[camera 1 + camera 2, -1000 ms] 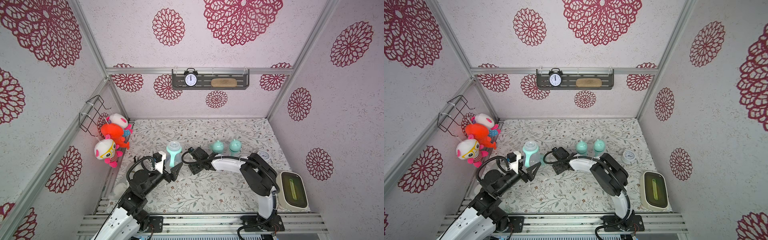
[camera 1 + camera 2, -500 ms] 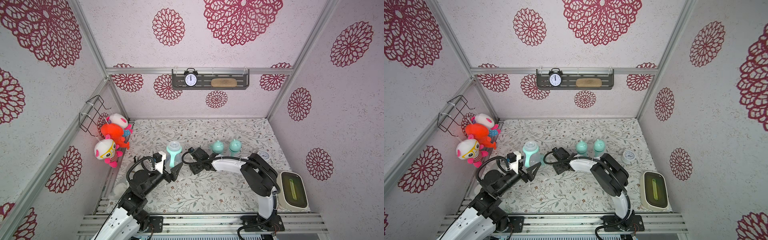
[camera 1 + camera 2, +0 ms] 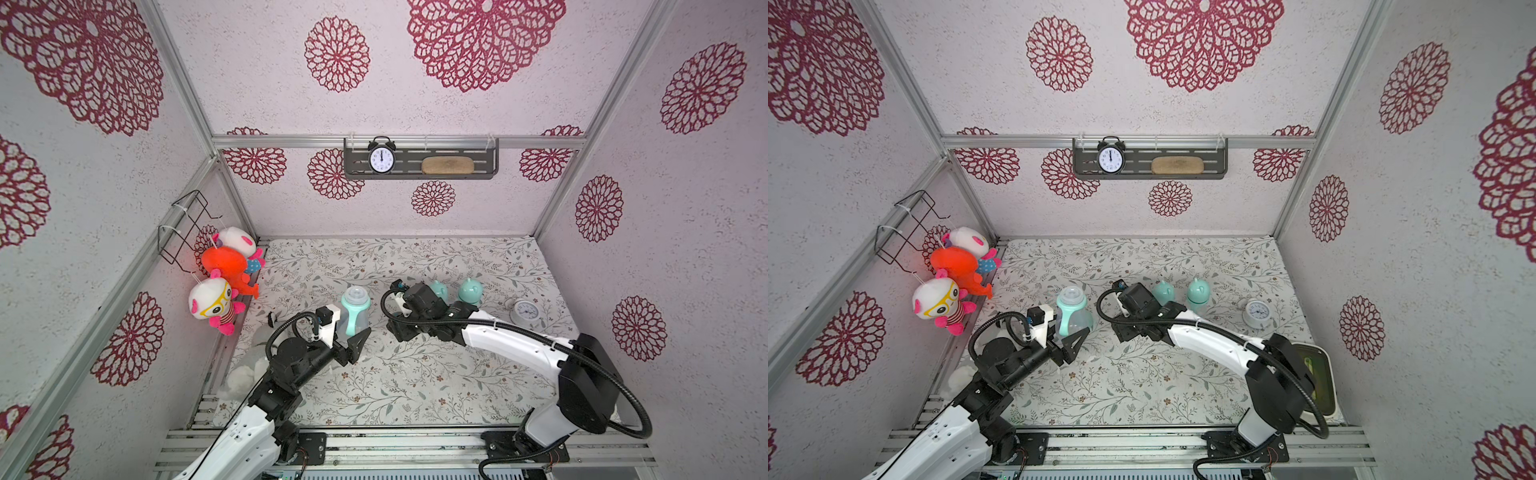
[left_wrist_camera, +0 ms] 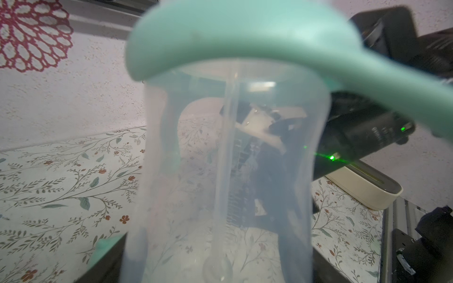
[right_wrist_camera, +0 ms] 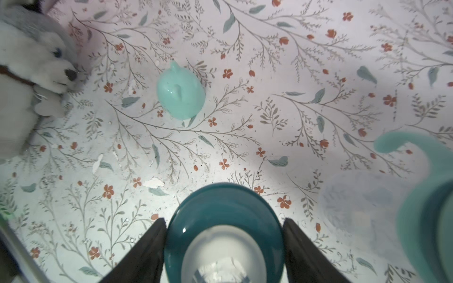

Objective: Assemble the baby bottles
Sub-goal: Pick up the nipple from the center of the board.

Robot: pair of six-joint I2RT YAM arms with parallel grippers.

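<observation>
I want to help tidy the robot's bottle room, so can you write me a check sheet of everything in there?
Surface: floral mat, flat, a few white chipped spots.
Job's things: clear bottle in the left claw; two capped bottles standing farther back; loose mint cap lying on the mat; dark teal nipple collar in the right claw.
Clutter: white alarm clock, plush dog, cream box.
Claws: left claw shut on the clear bottle; right claw shut on the dark teal nipple collar.
Cables: black cable loops at both wrists; no snag seen.
Surroundings: flowered walls; shelf holding a black clock; plush toys hanging on the left wall.
</observation>
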